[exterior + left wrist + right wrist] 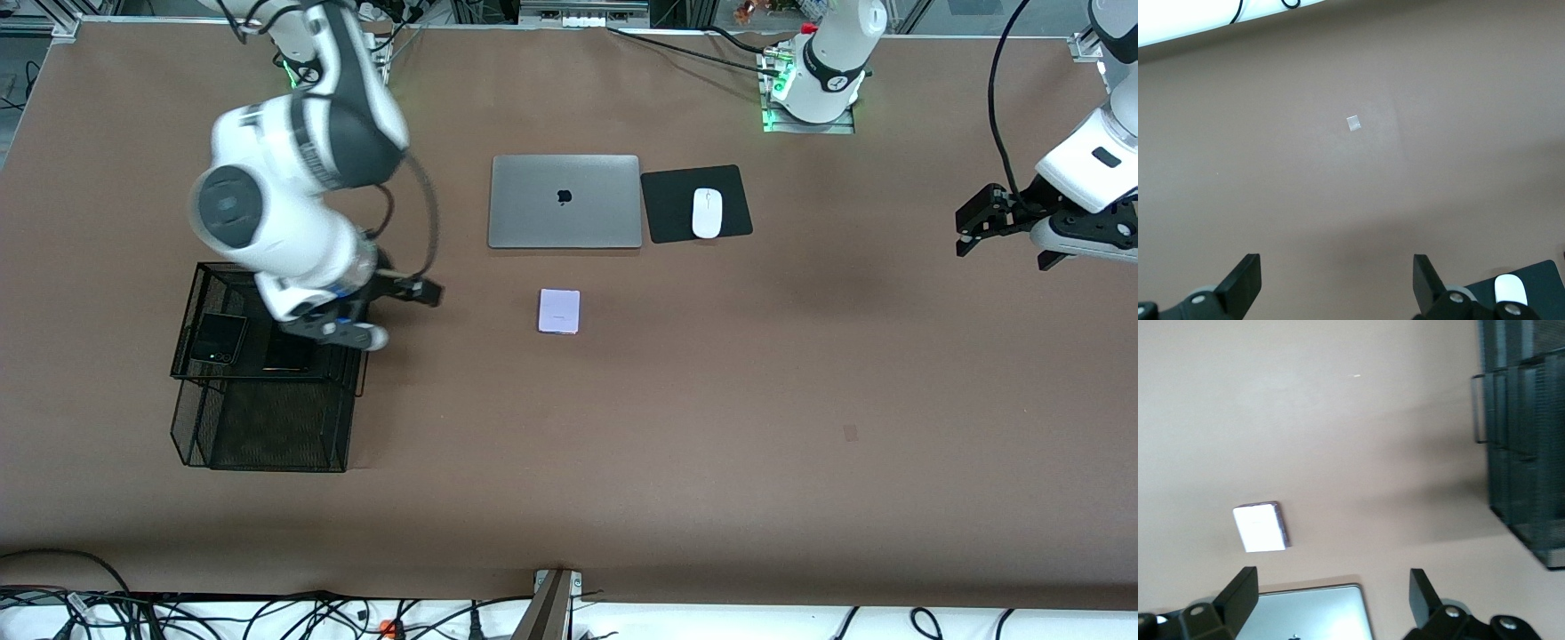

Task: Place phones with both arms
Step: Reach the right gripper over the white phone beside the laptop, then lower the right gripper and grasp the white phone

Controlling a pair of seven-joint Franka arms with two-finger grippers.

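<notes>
A black wire-mesh basket (pixel 267 418) was seen nearest the camera, standing on the brown counter (pixel 711 400) toward the right arm's end. On its upper tier a small squarish black phone (pixel 218 338) was laid, with a long slim black phone (pixel 286 356) beside it, partly hidden under the arm. The right pincer (pixel 391 311) was held over the basket's edge, its fingers spread wide and nothing gripped between them. The pale lavender-white phone (pixel 558 311) was left flat on the bare counter, well apart from the right pincer and toward the middle of the counter; in the right wrist view it (pixel 1259 527) was shown just beside a corner of the closed grey laptop (pixel 1305 613). A white mouse (pixel 707 212) was placed on a black mat (pixel 696 204) beside the laptop. The left pincer (pixel 978 227) was held over bare counter at the left arm's end, fully spread and empty, far from all three phones.
</notes>
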